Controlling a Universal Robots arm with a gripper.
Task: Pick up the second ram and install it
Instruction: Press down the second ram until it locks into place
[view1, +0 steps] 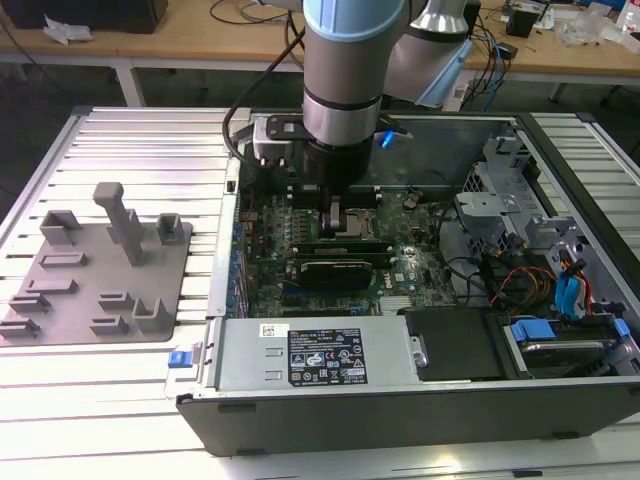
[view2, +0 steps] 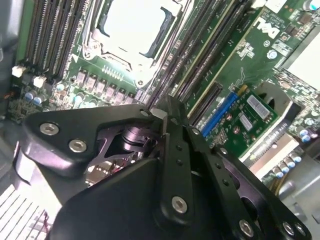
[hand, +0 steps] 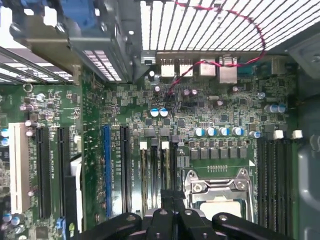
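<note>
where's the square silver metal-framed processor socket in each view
exterior view: silver metal-framed processor socket mid-motherboard, beside the black gripper.
second wrist view: socket just beyond the gripper.
first wrist view: socket right beside the gripper.
shared landmark: the gripper, next to the socket each time.

One computer case (view1: 400, 395), one grey fixture (view1: 95, 265)

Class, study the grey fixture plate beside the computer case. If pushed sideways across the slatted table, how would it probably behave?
The grey fixture plate looks like rigid plastic, so it would probably slide as one stiff piece. It lies flat and broad on the slatted table, so tipping seems unlikely; the grooves might snag its edge.
</note>
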